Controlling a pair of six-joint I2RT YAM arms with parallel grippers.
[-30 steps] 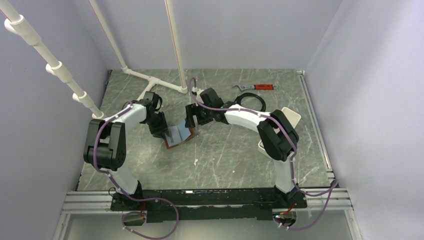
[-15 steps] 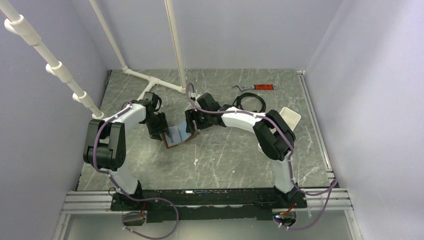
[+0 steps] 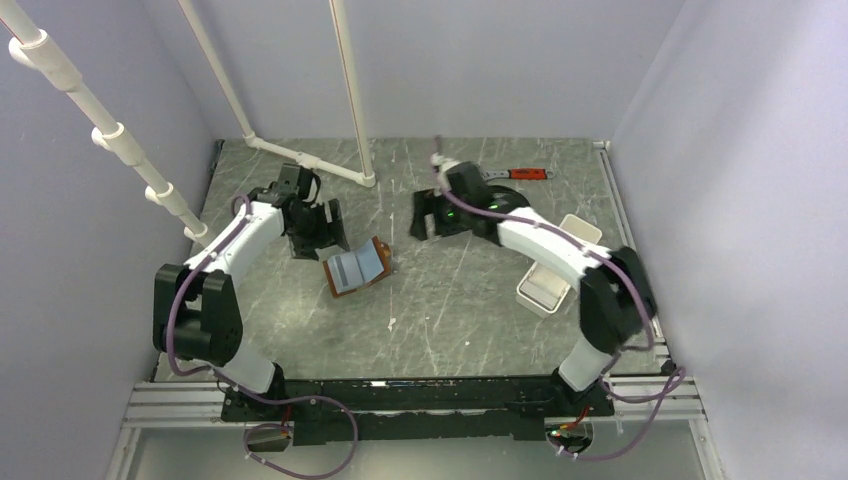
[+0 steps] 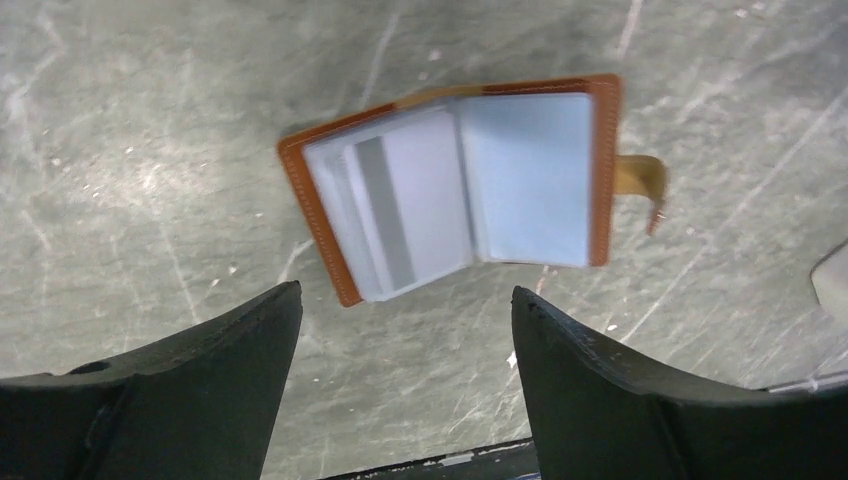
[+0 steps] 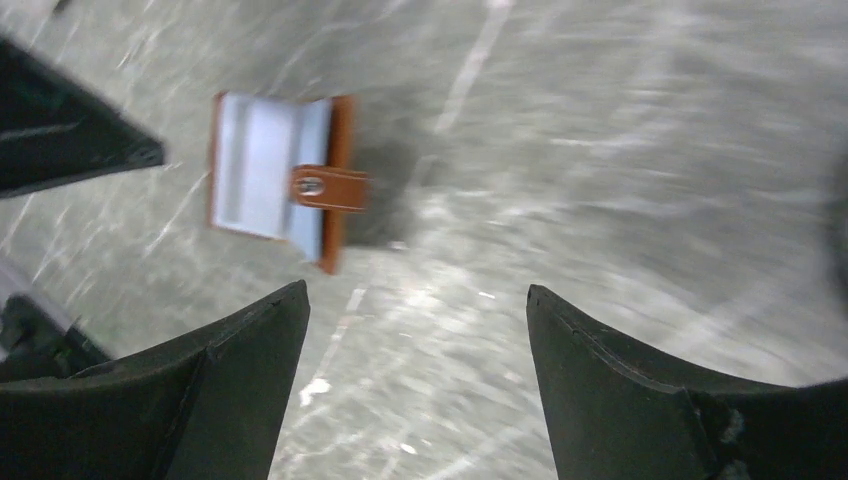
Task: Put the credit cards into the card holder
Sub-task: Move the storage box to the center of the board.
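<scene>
Top view: one card holder lay open and flat, centre-left, with bare table on every side. Left gripper sat just upper left of it, right gripper upper right, both clear of it. One white tray right of centre.
Left wrist: claw wide, empty. One striped credit card in the holder's left pocket, upper centre.
Right wrist, blurred: claw wide, empty. Holder upper left, tab folded across it.

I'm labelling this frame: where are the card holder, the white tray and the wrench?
card holder [image 4: 450, 190]: left wrist view, its open inside.
white tray [image 3: 545, 291]: top view, its bare floor.
wrench [image 3: 529, 174]: top view, its orange handle.
</scene>
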